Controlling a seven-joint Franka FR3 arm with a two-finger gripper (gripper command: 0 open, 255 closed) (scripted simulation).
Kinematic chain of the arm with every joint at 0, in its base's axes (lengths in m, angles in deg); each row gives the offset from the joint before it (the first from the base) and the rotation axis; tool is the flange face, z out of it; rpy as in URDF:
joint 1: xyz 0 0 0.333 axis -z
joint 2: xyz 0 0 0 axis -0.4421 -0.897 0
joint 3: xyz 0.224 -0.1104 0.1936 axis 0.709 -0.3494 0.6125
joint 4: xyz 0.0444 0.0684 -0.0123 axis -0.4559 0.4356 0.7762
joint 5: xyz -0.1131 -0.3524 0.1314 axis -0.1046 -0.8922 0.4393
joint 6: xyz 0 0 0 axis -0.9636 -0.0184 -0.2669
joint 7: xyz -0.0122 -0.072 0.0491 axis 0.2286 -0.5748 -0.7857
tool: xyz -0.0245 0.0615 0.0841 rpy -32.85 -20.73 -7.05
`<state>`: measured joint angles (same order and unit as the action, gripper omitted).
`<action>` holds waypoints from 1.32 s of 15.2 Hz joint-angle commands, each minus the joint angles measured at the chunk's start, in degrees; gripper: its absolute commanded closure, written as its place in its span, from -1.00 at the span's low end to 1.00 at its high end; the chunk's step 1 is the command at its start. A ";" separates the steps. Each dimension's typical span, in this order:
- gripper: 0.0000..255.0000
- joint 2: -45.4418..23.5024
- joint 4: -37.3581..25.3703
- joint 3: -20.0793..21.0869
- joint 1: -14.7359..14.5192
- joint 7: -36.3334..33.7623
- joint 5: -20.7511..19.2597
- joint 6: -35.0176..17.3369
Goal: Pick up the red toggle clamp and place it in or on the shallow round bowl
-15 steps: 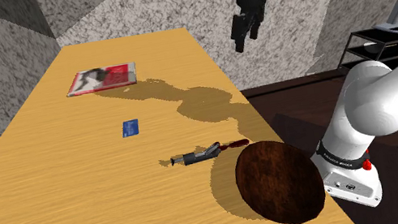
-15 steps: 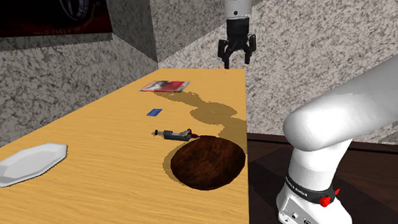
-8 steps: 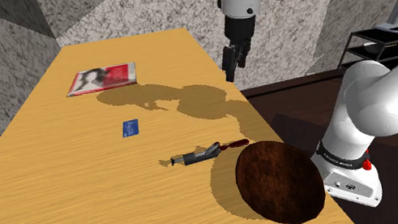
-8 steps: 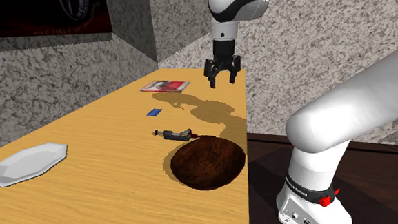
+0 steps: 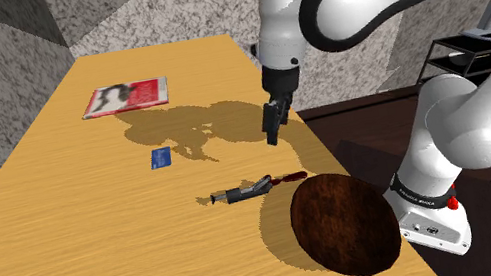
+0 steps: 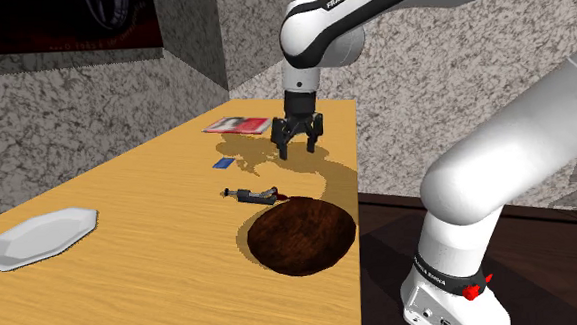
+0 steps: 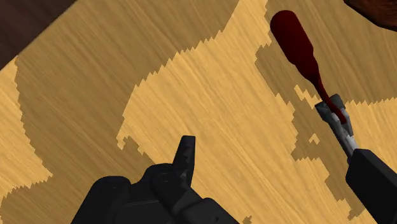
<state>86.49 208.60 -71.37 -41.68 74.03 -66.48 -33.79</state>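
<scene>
The toggle clamp lies flat on the wooden table, its grey metal body toward the shoulder view's left and its dark red handle reaching the bowl. The bowl is dark brown, shallow and round, and sits at the table's near right edge. My gripper hangs open above the table, a little beyond the clamp and apart from it. In the second exterior view the gripper points down with its fingers spread, beyond the clamp and the bowl. The wrist view has the red handle ahead of the gripper, off to the upper right.
A magazine lies at the table's far end and a small blue card lies mid-table. A white plate rests near the front left corner. Dark furniture stands right of the table edge, beside my stand.
My arm has swung down and toward the clamp, lowering the gripper from high over the table's far edge to just above the tabletop. The fingers stayed open. Nothing on the table moved.
</scene>
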 commanded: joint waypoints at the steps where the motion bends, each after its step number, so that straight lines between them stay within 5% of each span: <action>1: -1.00 -1.92 0.66 0.78 -1.82 0.68 2.12 -2.64; 6: -1.00 -7.01 2.07 2.81 -6.27 2.65 7.37 -9.24; 14: -1.00 -11.07 5.03 3.99 -7.08 3.20 8.89 -16.35; 20: -1.00 -11.07 5.03 3.99 -7.08 3.20 8.89 -16.35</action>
<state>75.43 213.63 -67.38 -48.76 77.22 -57.60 -50.12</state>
